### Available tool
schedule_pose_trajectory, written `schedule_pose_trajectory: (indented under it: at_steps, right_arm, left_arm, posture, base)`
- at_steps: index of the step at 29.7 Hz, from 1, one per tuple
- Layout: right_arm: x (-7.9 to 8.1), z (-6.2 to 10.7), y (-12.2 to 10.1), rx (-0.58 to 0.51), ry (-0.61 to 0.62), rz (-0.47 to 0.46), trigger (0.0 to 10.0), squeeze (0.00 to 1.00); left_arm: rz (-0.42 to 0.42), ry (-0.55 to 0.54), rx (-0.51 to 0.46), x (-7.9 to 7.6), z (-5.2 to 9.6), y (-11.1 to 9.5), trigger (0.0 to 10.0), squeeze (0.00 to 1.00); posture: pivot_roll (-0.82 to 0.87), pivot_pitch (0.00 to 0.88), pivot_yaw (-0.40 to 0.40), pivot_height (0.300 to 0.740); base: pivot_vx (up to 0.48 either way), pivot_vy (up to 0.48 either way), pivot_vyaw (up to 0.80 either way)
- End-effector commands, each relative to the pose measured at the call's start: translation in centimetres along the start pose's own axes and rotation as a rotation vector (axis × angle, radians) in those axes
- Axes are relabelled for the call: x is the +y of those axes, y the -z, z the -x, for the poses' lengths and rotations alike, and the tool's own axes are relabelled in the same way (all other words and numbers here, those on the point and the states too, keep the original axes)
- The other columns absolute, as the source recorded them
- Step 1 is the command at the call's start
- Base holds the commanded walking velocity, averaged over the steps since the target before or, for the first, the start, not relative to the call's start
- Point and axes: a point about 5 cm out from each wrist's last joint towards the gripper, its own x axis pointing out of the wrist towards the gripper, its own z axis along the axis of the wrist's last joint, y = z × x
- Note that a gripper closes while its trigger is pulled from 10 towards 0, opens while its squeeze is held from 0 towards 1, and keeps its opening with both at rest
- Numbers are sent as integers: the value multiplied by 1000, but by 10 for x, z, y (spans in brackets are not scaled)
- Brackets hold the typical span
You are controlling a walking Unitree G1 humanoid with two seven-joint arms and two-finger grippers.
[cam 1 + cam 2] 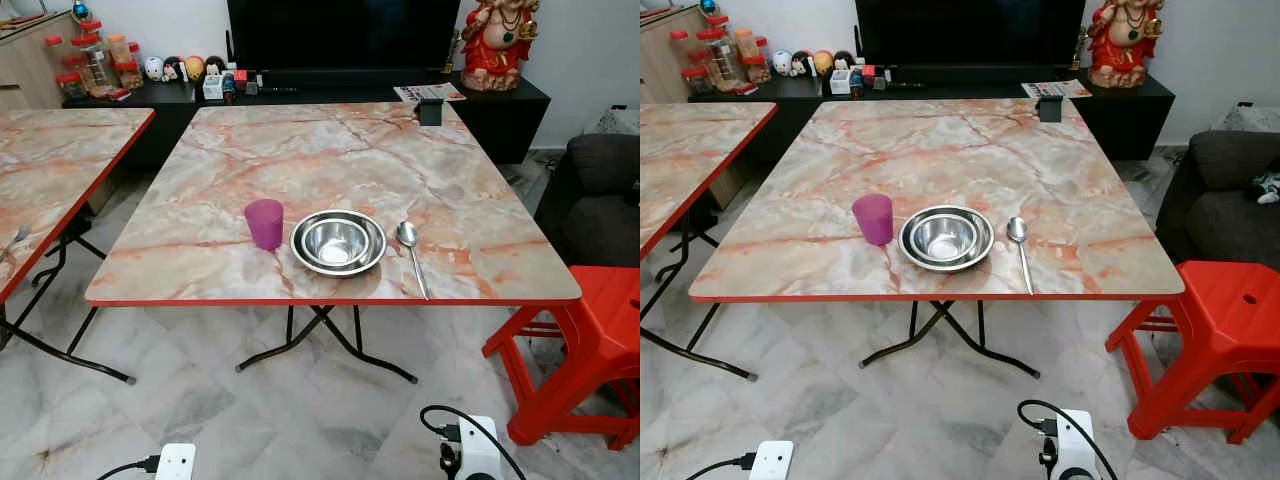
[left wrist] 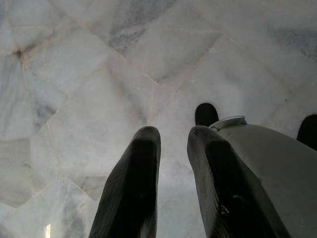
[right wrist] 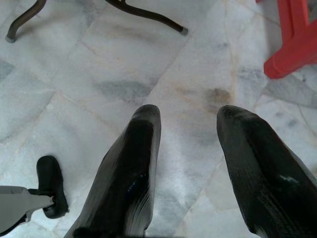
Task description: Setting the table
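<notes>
The marble-patterned table (image 1: 330,150) stood in the middle of the room with a small place setting near its front edge — a purple cup (image 1: 265,223), a steel bowl (image 1: 338,242) just beside it, and a spoon (image 1: 410,253) lying on the bowl's other side with its handle pointing toward the table edge. The cup and bowl sat very close, though I could not tell whether they touched. At the far edge of the table sat a small dark holder (image 1: 430,110) of some kind, too small to make out. A red plastic stool (image 1: 590,350) stood off the table's right corner, a second marbled table (image 1: 50,170) to the left, and a black TV console (image 1: 330,95) lined the wall behind. Both arms hung low, away from the table: the left gripper (image 2: 173,144) pointed down at the pale marble floor (image 2: 99,74), fingers slightly apart and empty — the right gripper (image 3: 188,124) likewise, its fingers spread wider over the floor near the table's dark metal leg (image 3: 143,15).
</notes>
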Motion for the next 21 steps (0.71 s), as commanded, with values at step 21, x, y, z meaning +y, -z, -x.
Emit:
schedule_pose_trajectory:
  at_steps: [21]
  right_arm:
    - [-5,3,13,49,36,-86,10000,0]
  left_arm:
    - [-68,51,16,-8,-2,-8,10000,0]
  posture:
    - [-68,0,36,740]
  base:
    - [0,53,0]
